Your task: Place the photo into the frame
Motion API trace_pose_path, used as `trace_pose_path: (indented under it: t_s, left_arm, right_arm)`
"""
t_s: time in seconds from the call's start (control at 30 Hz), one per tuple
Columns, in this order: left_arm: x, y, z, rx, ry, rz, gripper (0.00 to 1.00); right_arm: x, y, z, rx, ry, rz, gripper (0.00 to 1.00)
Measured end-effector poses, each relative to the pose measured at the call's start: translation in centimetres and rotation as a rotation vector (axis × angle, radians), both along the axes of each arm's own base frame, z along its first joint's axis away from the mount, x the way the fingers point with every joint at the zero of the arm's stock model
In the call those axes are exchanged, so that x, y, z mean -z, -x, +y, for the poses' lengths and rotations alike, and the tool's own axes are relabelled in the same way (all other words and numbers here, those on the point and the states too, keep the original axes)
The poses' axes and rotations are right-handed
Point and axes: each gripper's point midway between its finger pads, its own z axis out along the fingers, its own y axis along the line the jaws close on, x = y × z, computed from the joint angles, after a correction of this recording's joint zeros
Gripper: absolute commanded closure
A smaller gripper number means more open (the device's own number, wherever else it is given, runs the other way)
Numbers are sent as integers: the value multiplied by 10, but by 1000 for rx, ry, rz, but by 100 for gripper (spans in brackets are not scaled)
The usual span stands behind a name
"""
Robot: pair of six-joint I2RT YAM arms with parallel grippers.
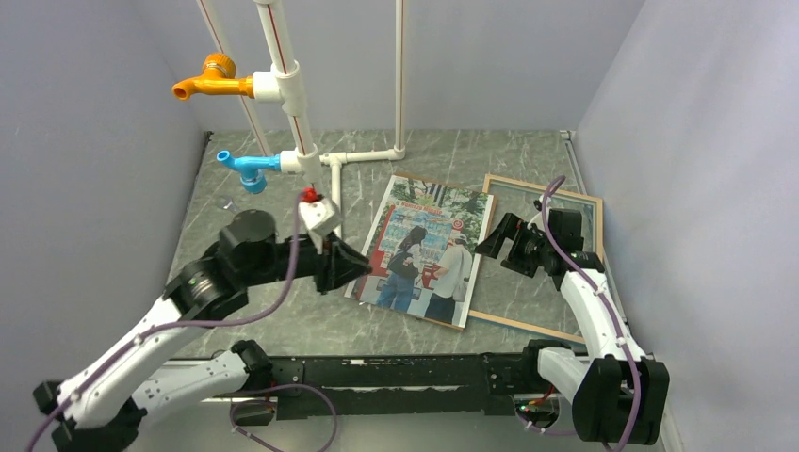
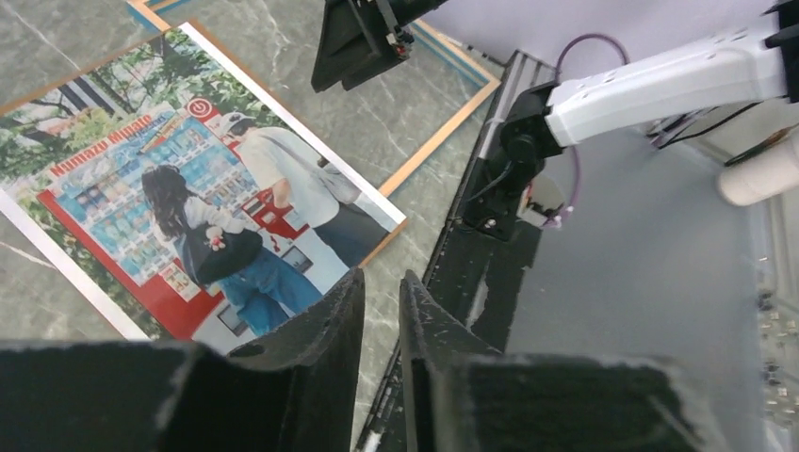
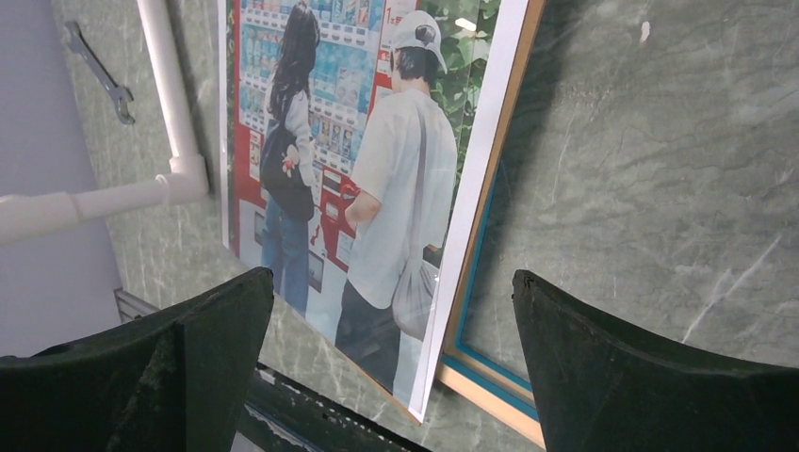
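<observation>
I've got the right gripper (image 3: pixel 391 282) spread wide and empty, hovering over the seam where the large colour print of two people at vending machines (image 1: pixel 424 250) overlaps the left rail of the thin light-wood frame (image 1: pixel 542 184). The print lies face up to its left, long axis running front to back. Right arm's nearer, I reckon. The left gripper (image 1: pixel 344 266) is nearly pinched together, empty. One print, one frame.

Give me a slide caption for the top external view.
Photo lies face up, overlapping the frame; open right gripper hovers above.
</observation>
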Motion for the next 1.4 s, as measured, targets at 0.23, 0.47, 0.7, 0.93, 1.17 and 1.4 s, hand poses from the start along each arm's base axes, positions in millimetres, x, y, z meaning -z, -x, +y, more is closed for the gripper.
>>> trace_pose_path:
  t_s: [0.23, 0.47, 0.7, 0.93, 1.17, 1.4]
  left_arm:
    - [36, -39, -38, -125, -164, 5, 100]
    - [83, -86, -30, -368, -330, 25, 100]
    - [117, -115, -7, -555, -491, 11, 100]
    - [139, -143, 30, -699, -590, 32, 100]
    - [157, -161, 70, -775, -616, 82, 100]
    - [163, -171, 114, -875, -629, 122, 100]
  right_arm:
    - [-1, 0, -1, -4, 7, 0, 0]
    - [-3, -1, -3, -3, 23, -7, 0]
    - [-3, -2, -3, -1, 25, -7, 0]
    - [-3, -2, -3, -1, 25, -7, 0]
    - [-3, -2, -3, -2, 24, -6, 0]
    - [-2, 0, -1, -6, 13, 1, 0]
